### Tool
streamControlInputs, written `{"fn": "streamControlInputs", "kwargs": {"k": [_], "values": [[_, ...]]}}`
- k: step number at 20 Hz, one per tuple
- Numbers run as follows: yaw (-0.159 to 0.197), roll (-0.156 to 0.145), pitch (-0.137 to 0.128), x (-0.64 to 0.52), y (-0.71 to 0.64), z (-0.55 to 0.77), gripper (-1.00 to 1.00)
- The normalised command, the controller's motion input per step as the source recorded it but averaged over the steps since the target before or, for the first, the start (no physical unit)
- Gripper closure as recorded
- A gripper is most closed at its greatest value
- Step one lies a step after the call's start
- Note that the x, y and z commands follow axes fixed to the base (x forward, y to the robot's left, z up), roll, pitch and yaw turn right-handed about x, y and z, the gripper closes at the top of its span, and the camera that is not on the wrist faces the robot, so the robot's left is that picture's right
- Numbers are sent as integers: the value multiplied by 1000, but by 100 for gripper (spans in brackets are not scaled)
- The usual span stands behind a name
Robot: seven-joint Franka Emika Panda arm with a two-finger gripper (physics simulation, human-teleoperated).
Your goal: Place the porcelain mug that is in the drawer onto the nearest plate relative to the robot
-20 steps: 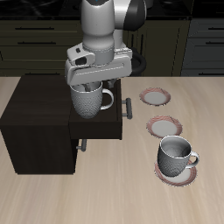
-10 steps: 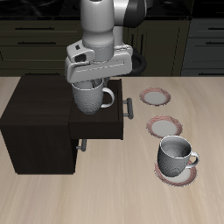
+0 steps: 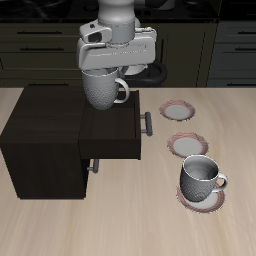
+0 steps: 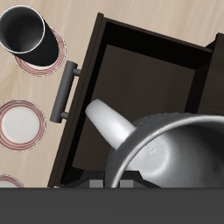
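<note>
Nearby, second mug (image 3: 201, 176) on saucer (image 3: 203, 197).

Beyond my gripper (image 3: 103, 68) a row of dark kitchen cabinets (image 3: 40, 45) with bar pulls lines the rear, while a pale wood-grain tabletop (image 3: 130, 225) extends beneath and before it.

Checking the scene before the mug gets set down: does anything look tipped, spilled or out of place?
Nothing stands out. The porcelain mug hangs upright in the gripper above the open drawer; the second mug sits upright on its saucer.
</note>
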Motion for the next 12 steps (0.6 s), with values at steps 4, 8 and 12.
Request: {"fn": "streamControlInputs", "kwargs": {"k": [4,8,12], "values": [[-80,-29,-41,-182,116,240,100],[-97,50,-56,-487,351,257,100],[-34,19,-43,-337,265,138,100]]}}
